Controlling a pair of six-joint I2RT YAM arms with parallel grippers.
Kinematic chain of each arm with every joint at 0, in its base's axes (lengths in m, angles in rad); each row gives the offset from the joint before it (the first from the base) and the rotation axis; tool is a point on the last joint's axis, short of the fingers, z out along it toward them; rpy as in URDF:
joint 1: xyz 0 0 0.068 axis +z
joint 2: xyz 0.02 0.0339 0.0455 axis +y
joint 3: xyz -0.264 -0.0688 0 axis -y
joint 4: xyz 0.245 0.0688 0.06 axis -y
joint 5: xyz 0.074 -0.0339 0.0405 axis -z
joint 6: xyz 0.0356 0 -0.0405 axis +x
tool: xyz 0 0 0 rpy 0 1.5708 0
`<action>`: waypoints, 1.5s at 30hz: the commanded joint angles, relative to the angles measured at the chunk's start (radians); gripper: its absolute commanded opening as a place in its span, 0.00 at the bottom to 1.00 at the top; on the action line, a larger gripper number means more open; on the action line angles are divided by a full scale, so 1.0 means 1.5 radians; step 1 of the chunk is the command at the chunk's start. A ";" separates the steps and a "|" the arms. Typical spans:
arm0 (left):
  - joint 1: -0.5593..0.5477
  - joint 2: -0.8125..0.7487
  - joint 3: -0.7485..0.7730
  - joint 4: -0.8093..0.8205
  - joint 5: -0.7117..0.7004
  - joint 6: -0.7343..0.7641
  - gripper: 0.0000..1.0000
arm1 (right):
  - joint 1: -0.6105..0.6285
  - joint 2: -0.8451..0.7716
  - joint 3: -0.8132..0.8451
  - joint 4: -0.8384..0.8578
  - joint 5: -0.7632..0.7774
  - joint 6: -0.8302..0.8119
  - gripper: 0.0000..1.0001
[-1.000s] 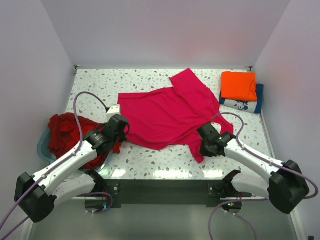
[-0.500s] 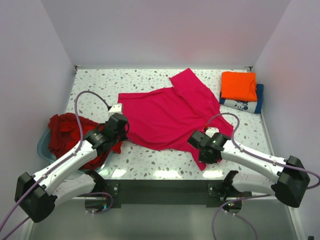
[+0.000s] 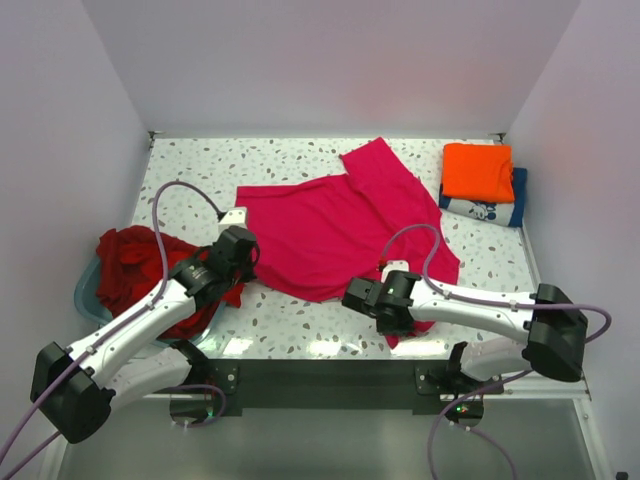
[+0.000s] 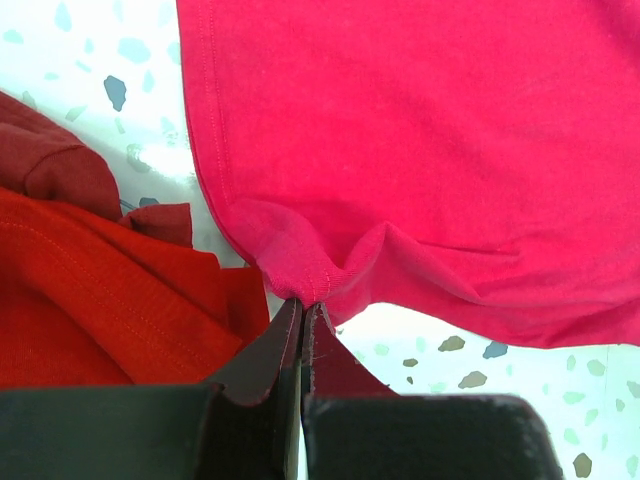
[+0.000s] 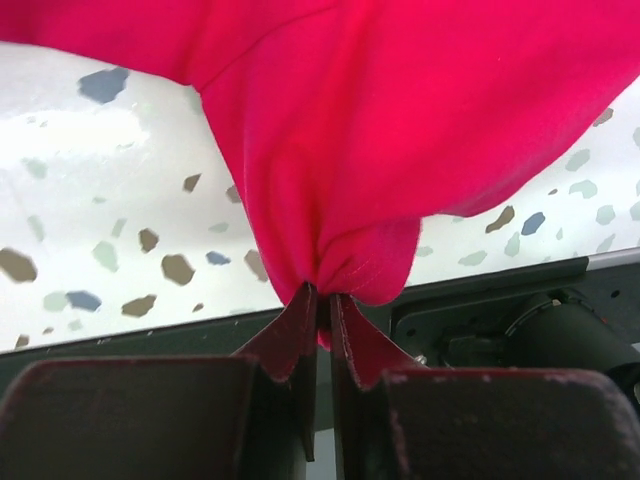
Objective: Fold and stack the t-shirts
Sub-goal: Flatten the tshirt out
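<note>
Your right gripper [image 5: 322, 293], pinching a near corner of the magenta-pink t-shirt [image 3: 330, 225], has swung left toward your left gripper [image 4: 303, 303], clamped on the other corner, drawing the shirt, spread across the speckled table [image 3: 200, 170], into what looks like its first fold.

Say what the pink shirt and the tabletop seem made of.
The pink shirt: soft matte knit cloth, likely cotton jersey; it bunches into folds and shows a stitched hem. The tabletop: hard, smooth terrazzo look, white with grey chips, glossy where light reflects; stone or laminate, cannot tell.

Navy t-shirt [image 3: 517, 190] mostly under orange t-shirt [image 3: 478, 171]; print perhaps lettering
</note>
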 commanded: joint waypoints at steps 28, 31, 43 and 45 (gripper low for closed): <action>0.009 0.017 0.007 0.023 0.003 0.016 0.00 | -0.360 -0.089 -0.108 0.233 -0.053 -0.236 0.83; 0.009 0.020 0.007 0.023 0.002 0.015 0.00 | -0.397 -0.054 -0.109 0.276 -0.072 -0.261 0.83; 0.012 0.020 0.015 0.007 -0.014 0.013 0.00 | -0.497 0.135 -0.054 0.361 -0.115 -0.342 0.86; 0.013 0.021 0.018 0.002 -0.016 0.014 0.00 | -0.511 0.157 -0.033 0.361 -0.115 -0.354 0.86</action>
